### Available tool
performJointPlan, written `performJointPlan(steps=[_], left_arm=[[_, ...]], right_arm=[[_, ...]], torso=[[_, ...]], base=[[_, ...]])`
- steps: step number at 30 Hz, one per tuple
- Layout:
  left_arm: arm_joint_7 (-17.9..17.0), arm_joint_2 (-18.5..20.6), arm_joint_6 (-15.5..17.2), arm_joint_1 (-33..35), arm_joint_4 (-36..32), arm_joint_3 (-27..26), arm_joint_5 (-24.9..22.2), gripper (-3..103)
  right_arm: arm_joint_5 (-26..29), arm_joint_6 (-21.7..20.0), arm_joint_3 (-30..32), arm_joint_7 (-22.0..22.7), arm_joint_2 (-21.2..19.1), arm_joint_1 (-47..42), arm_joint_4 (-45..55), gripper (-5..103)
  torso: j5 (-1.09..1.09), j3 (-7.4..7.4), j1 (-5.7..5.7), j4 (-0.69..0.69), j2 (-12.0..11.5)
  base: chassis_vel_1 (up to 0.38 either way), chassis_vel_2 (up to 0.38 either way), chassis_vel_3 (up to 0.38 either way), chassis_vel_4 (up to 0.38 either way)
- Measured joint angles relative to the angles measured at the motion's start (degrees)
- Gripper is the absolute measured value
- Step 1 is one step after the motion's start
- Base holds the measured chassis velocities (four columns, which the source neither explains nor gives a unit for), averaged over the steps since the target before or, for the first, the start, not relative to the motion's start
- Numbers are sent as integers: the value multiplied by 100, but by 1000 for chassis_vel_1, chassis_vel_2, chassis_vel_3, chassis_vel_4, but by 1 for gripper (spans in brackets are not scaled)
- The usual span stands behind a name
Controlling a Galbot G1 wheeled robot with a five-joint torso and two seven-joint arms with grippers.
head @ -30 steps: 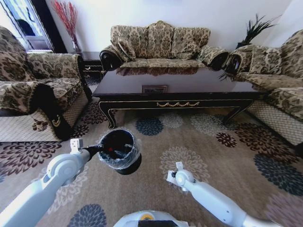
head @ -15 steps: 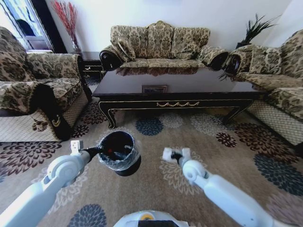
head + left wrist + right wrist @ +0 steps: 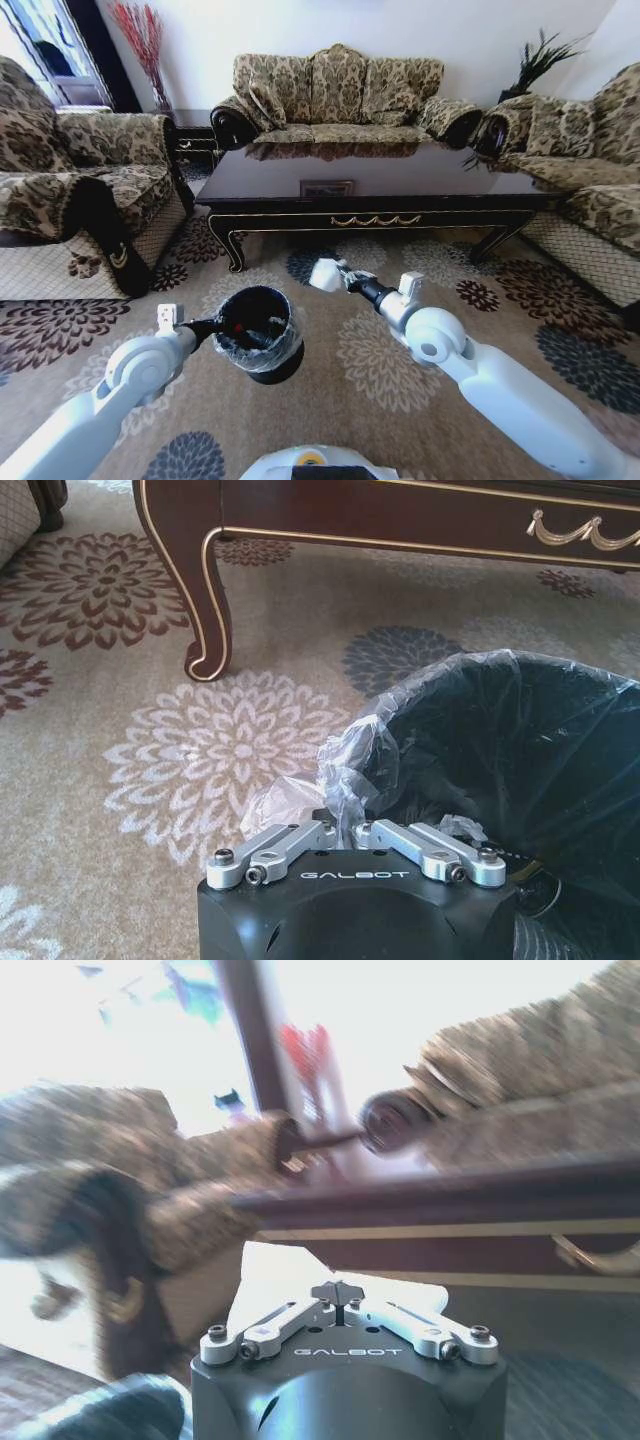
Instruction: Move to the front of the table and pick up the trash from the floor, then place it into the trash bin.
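Observation:
My left gripper [image 3: 213, 328] is shut on the near rim of the trash bin [image 3: 256, 338], a small black bin with a clear liner [image 3: 352, 770] ruffled over its edge. In the left wrist view that gripper [image 3: 352, 818] pinches liner and rim of the bin [image 3: 520, 760]. A red speck shows inside the bin. My right gripper [image 3: 342, 277] is raised above the floor [image 3: 330, 400], just right of and beyond the bin, shut on a white paper square [image 3: 325, 273]. In the right wrist view the paper [image 3: 290, 1278] lies between the shut fingers of the gripper [image 3: 338, 1296]. The table [image 3: 300, 182] stands ahead.
Patterned sofas ring the table: one behind it [image 3: 335, 95], one at the left [image 3: 70, 190], one at the right [image 3: 590, 180]. A curved table leg [image 3: 205, 590] stands close beyond the bin. Open carpet lies to the right of my right arm.
My right arm has risen from low over the carpet and swung forward and left, carrying the white paper to a spot just beyond the bin. The left arm and the bin have barely shifted.

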Motion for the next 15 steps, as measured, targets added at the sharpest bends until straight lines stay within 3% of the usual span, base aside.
performJointPlan(steps=[15], left_arm=[[22, -32, -3, -148, 108, 97, -5, 3]], right_arm=[[-176, 1318, -1441, -1536, 252, 1005, -180, 0]], torso=[[-1, 0, 0, 0, 0]], base=[[0, 0, 0, 0]])
